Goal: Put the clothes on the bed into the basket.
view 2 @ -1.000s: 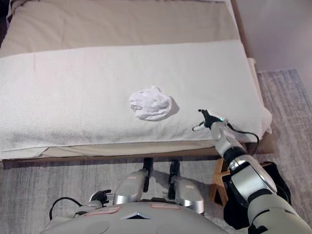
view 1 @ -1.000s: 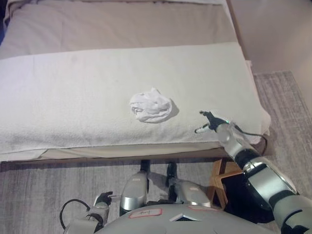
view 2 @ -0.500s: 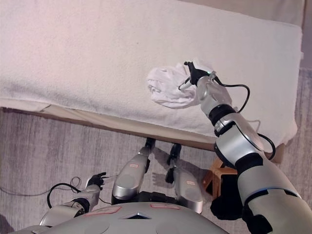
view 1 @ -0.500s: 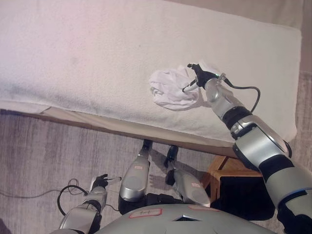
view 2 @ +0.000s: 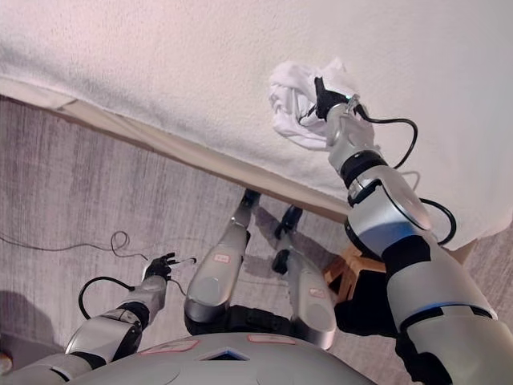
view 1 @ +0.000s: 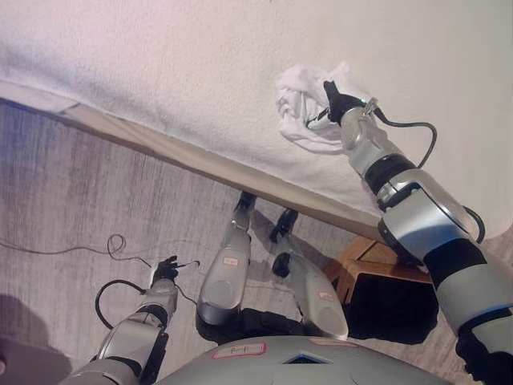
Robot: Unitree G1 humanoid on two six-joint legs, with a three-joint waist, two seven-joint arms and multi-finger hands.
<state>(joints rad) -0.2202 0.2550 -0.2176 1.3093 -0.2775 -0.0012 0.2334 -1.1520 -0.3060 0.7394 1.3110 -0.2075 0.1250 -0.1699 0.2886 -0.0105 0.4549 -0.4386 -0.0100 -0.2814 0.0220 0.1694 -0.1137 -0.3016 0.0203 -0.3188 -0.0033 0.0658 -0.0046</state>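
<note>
A small white cloth (view 1: 309,112), all scrunched up in a ball, lies on the bed (view 1: 200,72). It sits on the right part of the bed, not far from the near edge. The bed is covered with a big fuzzy white blanket.

The robot's right hand (view 1: 337,103) is right on the cloth. Its dark fingers press into the white folds but are spread open, so the hand is not holding the cloth. The cloth bunches up around the fingers. The silver arm behind that hand comes in from the lower right and reaches over the edge of the bed.

The robot's left hand (view 1: 166,271) is down low on the near left, over the grey floor (view 1: 72,200), well apart from the bed and the cloth. It is small in both views, and its fingers look loose and a little spread, holding nothing.

Near the right, just under the bed's edge, there is a brown wooden thing with a dark inside (view 1: 377,293) on the floor. I cannot tell if it is the basket.
</note>
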